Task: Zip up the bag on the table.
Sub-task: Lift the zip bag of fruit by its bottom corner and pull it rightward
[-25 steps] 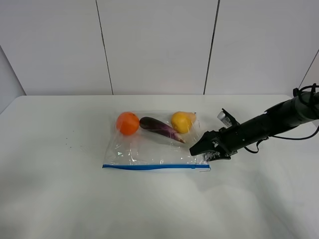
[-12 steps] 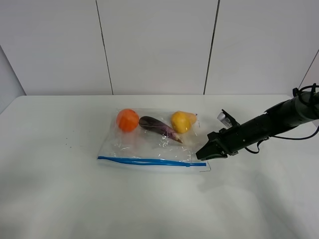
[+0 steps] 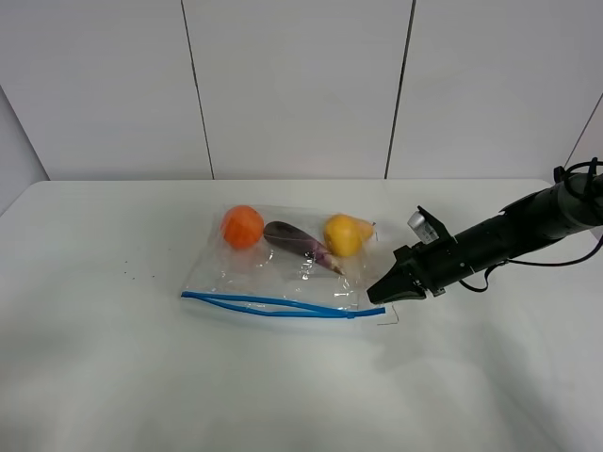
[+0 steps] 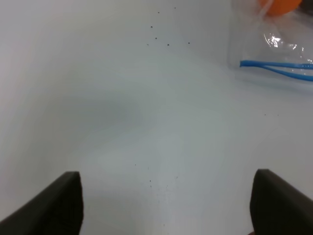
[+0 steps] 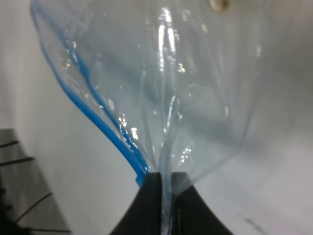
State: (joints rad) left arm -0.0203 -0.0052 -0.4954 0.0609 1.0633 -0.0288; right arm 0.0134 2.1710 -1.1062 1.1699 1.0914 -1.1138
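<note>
Clear crinkly plastic zip bag [image 3: 283,268], blue zipper strip [image 3: 273,303] gaping.
Right gripper [image 3: 381,291] clamped on 1 strip-end corner, strip running leftward away; left gripper [image 4: 166,175] spread wide, empty, farther.

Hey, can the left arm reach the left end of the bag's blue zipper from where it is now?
Probably yes. Only bare table lies between the open left claw and that zipper end. The right claw grips the bag at its other corner, out of the way.

One bag [image 3: 247,279], one table [image 3: 113,367], seemingly three produce pieces [image 3: 243,227].
</note>
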